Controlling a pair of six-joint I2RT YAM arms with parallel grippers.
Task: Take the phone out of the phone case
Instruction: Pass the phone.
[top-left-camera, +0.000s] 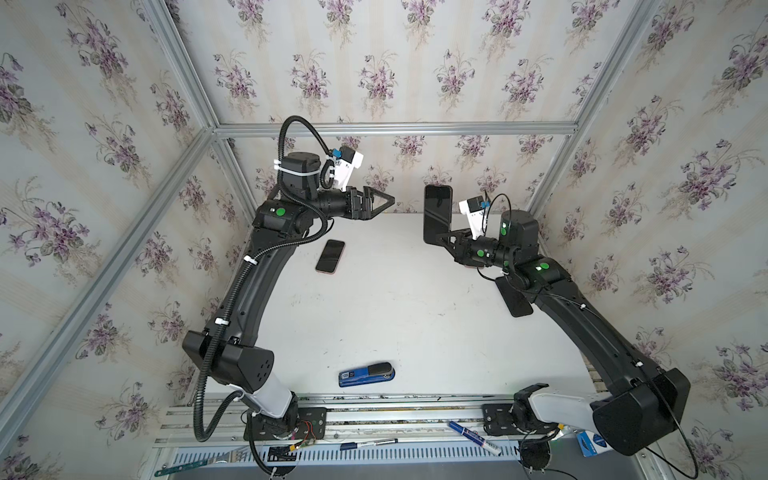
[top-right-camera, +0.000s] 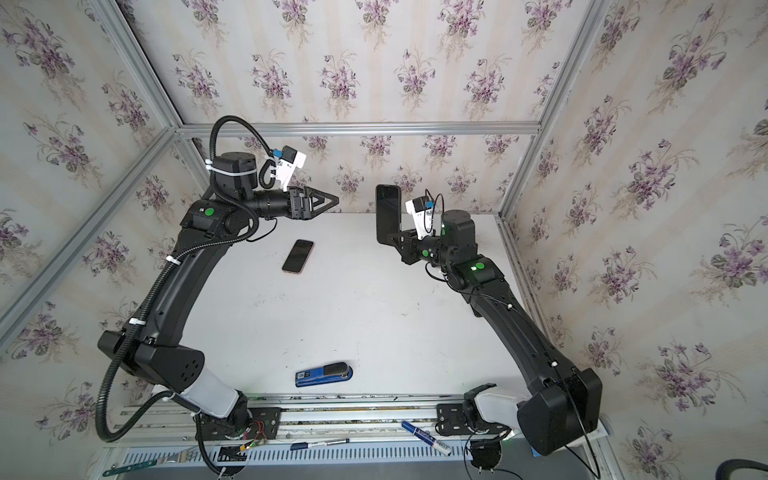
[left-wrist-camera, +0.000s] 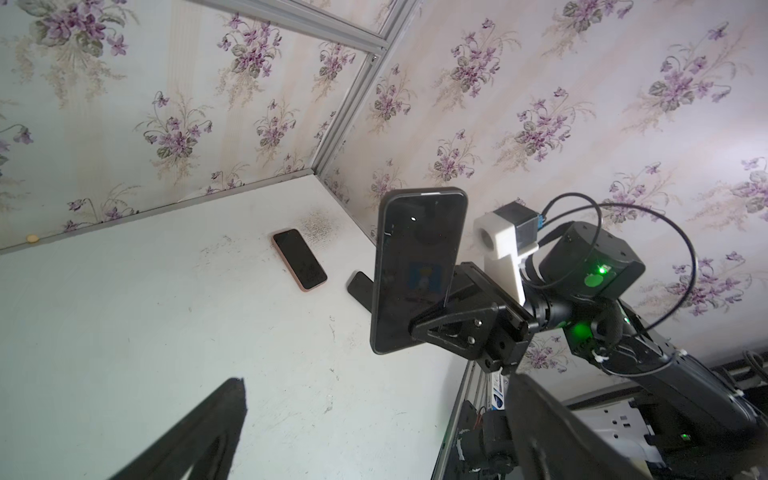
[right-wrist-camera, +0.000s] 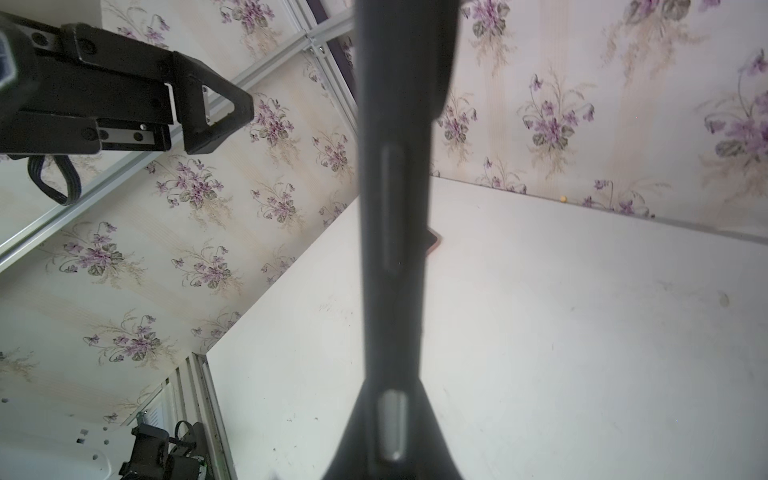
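Right gripper (top-left-camera: 441, 240) is clamping the upright black rectangular cased phone (top-left-camera: 438, 205) low, evidently presenting it for stripping; left gripper (top-left-camera: 384, 201), fully spread, empty, is facing it.

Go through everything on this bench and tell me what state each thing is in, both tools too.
left tool: open, empty, in the air.
right tool: shut on the black phone.
black phone: held upright, off the table.
pink-edged phone: flat on the table, screen up and dark.
stapler: closed, lying on the table.
dark flat item: flat on the table, partly hidden.
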